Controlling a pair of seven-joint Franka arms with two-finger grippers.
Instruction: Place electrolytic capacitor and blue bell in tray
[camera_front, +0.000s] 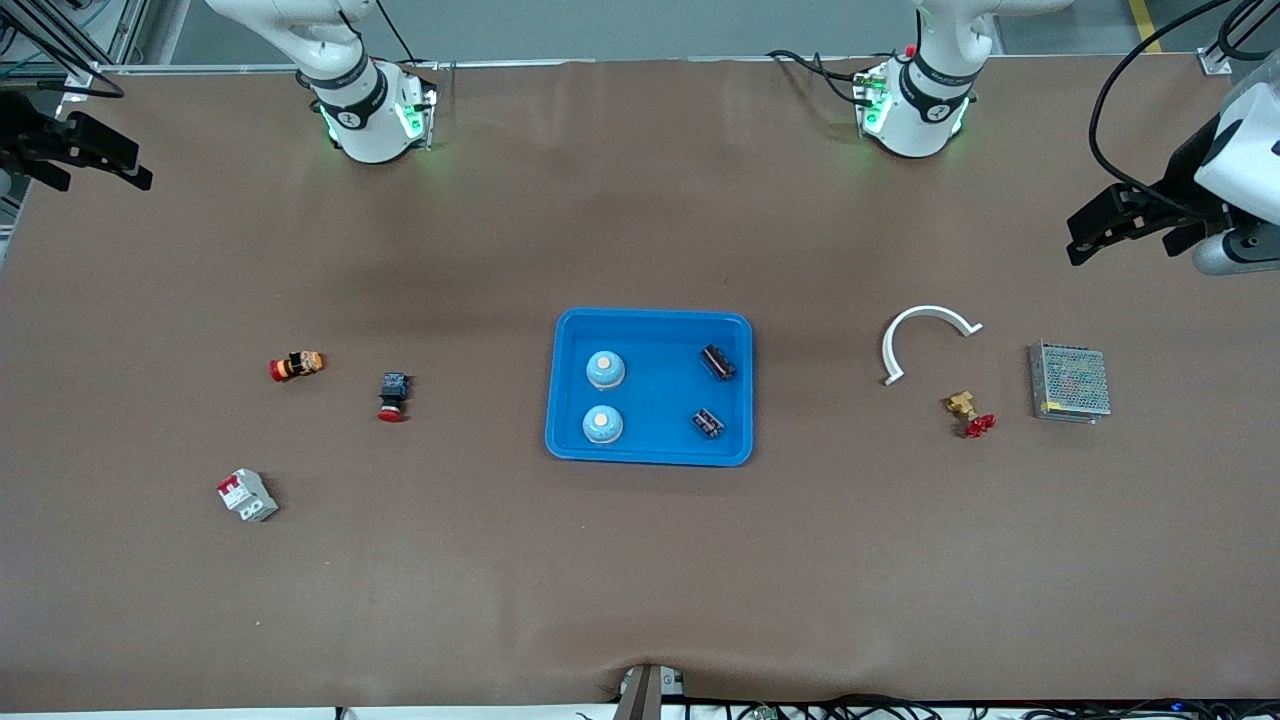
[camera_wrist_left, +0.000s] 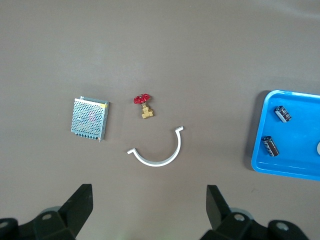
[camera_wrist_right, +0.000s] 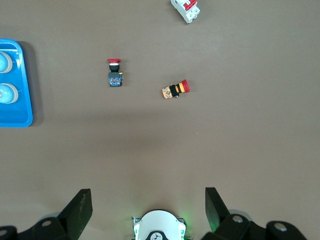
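The bright-blue tray (camera_front: 655, 395) lies mid-table. Inside it, toward the right arm's end, sit two blue bells (camera_front: 605, 369) (camera_front: 602, 426). Two dark electrolytic capacitors (camera_front: 717, 362) (camera_front: 708, 423) lie in it toward the left arm's end. My left gripper (camera_front: 1078, 235) hangs open and empty over the table's left-arm end, well apart from the tray. Its wrist view shows the gripper (camera_wrist_left: 149, 192), the tray's rim (camera_wrist_left: 257, 150) and both capacitors (camera_wrist_left: 283, 113) (camera_wrist_left: 270, 146). My right gripper (camera_front: 135, 165) (camera_wrist_right: 148, 196) is open and empty over the right-arm end.
Toward the left arm's end lie a white curved bracket (camera_front: 925, 335), a brass valve with a red handle (camera_front: 968, 412) and a metal mesh box (camera_front: 1070, 382). Toward the right arm's end lie two red push buttons (camera_front: 296, 365) (camera_front: 392, 396) and a white circuit breaker (camera_front: 247, 495).
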